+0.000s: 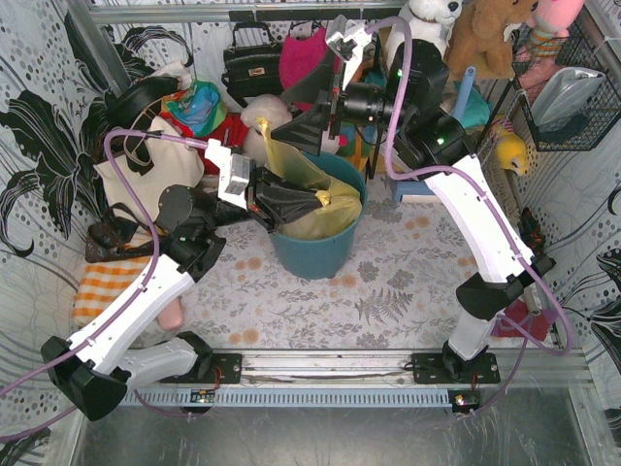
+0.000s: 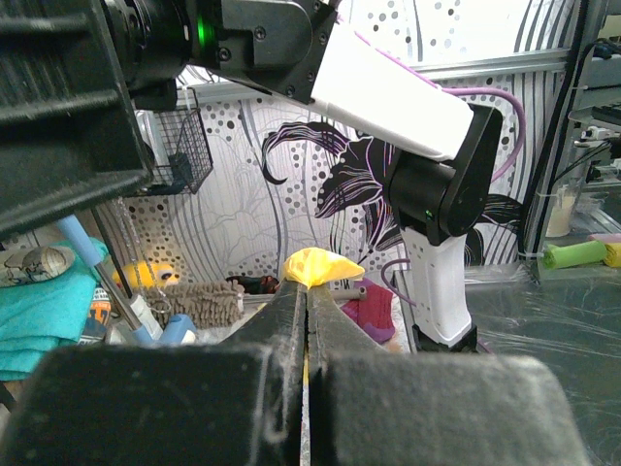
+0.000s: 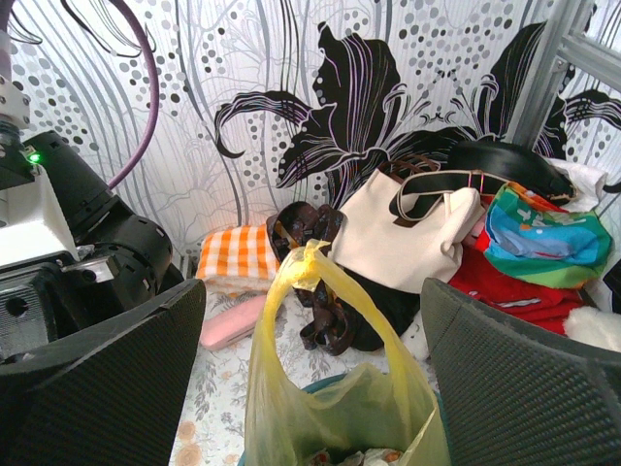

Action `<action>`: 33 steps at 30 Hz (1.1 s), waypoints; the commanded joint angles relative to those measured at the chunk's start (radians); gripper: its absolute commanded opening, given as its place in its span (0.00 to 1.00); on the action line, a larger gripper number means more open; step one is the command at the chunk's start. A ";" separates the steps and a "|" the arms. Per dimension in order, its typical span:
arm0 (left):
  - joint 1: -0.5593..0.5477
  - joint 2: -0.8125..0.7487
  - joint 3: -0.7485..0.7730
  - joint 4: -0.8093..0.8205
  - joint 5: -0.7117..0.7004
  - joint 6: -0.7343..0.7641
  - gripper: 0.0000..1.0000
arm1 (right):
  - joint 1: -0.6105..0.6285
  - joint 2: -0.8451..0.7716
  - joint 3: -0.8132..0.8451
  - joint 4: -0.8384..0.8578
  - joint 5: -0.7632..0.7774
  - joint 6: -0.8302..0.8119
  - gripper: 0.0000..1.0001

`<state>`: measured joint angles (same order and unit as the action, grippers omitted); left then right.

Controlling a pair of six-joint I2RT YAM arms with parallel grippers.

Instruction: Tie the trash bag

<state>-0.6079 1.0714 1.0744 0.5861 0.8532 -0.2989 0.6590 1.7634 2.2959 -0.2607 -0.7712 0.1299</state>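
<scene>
The trash bag [image 1: 320, 218] is thin yellow plastic and sits in a teal bin [image 1: 315, 254] at mid-table. My left gripper [image 1: 312, 200] reaches in from the left and is shut on one of the bag's flaps [image 2: 320, 264], whose yellow tip pokes out beyond the closed fingers. The other flap [image 3: 312, 267] stands up as a twisted loop over the bin. My right gripper [image 1: 306, 109] hangs above the bin's far rim, open wide. In the right wrist view its fingers [image 3: 107, 374] stand either side of that loop without touching it. White paper shows at the bag's mouth.
A cream tote bag [image 1: 146, 165] with black straps, a black handbag [image 1: 252, 58] and colourful clothes crowd the back left. An orange checked cloth [image 1: 107, 286] and a pink case [image 3: 233, 320] lie at the left. Plush toys [image 1: 485, 34] and a wire basket [image 1: 572, 87] fill the back right.
</scene>
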 commanded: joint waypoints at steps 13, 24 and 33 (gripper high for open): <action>0.004 -0.043 -0.051 0.012 -0.026 -0.022 0.00 | 0.005 0.131 0.132 0.125 -0.177 0.008 0.88; 0.005 -0.041 -0.056 0.040 -0.026 -0.046 0.00 | 0.005 0.174 0.131 0.223 -0.309 0.071 0.66; 0.003 -0.042 -0.056 0.047 -0.033 -0.054 0.00 | 0.004 0.130 0.050 0.269 -0.333 0.075 0.56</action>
<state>-0.6079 1.0424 1.0294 0.5877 0.8341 -0.3405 0.6590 1.9308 2.3619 -0.0425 -1.0714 0.1982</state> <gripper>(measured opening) 0.011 0.560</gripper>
